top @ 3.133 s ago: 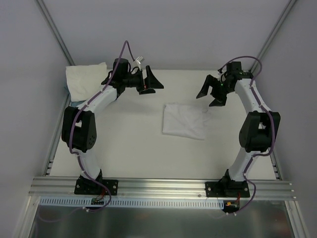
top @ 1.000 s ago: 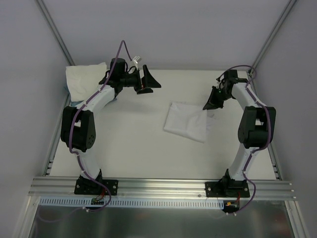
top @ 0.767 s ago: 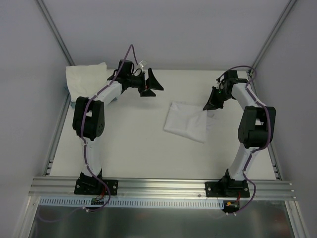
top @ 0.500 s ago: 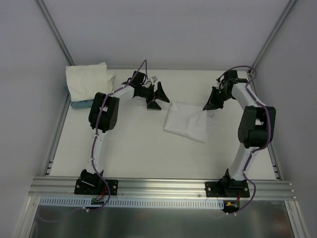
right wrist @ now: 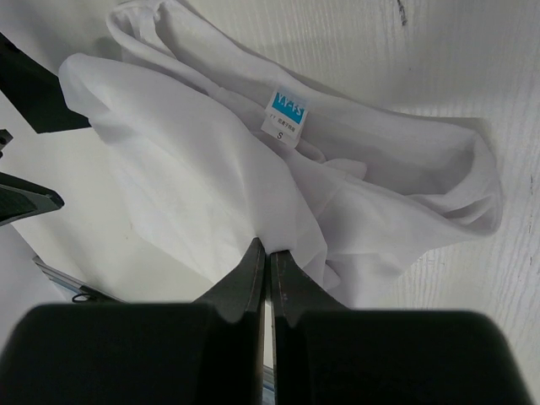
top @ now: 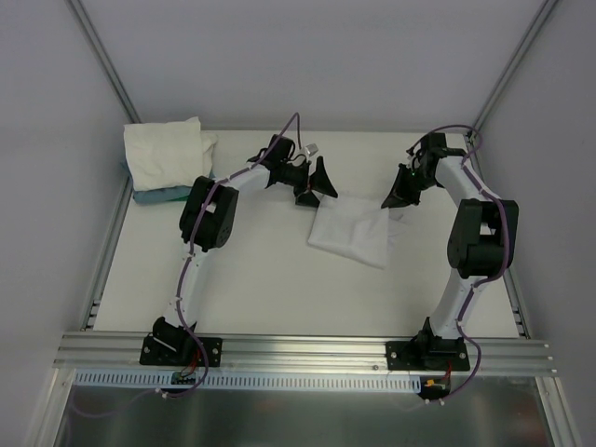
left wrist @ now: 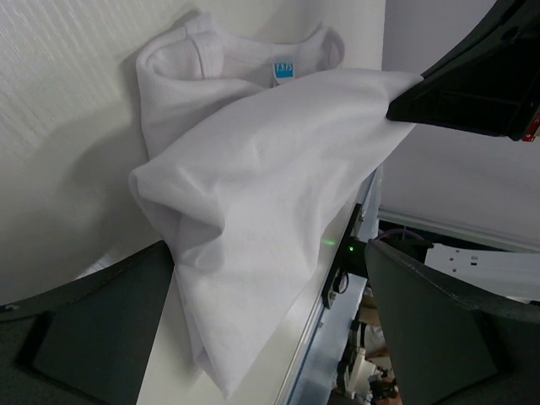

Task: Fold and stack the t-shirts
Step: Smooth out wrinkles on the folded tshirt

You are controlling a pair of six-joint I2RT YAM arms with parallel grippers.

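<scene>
A white t-shirt (top: 348, 233) lies folded on the middle of the table, its blue neck label (right wrist: 287, 114) showing in the right wrist view. My right gripper (top: 394, 196) is shut on the t-shirt's back right corner and holds that corner raised. The pinched cloth (right wrist: 268, 246) sits between the closed fingertips. My left gripper (top: 316, 188) hangs open at the t-shirt's back left corner, with the cloth between its fingers (left wrist: 93, 329). In the left wrist view the t-shirt (left wrist: 253, 169) stretches up to the right gripper (left wrist: 464, 93). More white t-shirts (top: 166, 152) are piled at the back left corner.
Under the pile at the back left lies a small teal-blue flat item (top: 160, 195). The pale table (top: 251, 279) is bounded by grey walls and metal rails (top: 298, 349) at the near edge, where both arm bases are bolted.
My left arm has swung right from beside the back left pile to the t-shirt's back left corner, gripper still open. The right gripper has closed on the cloth.
</scene>
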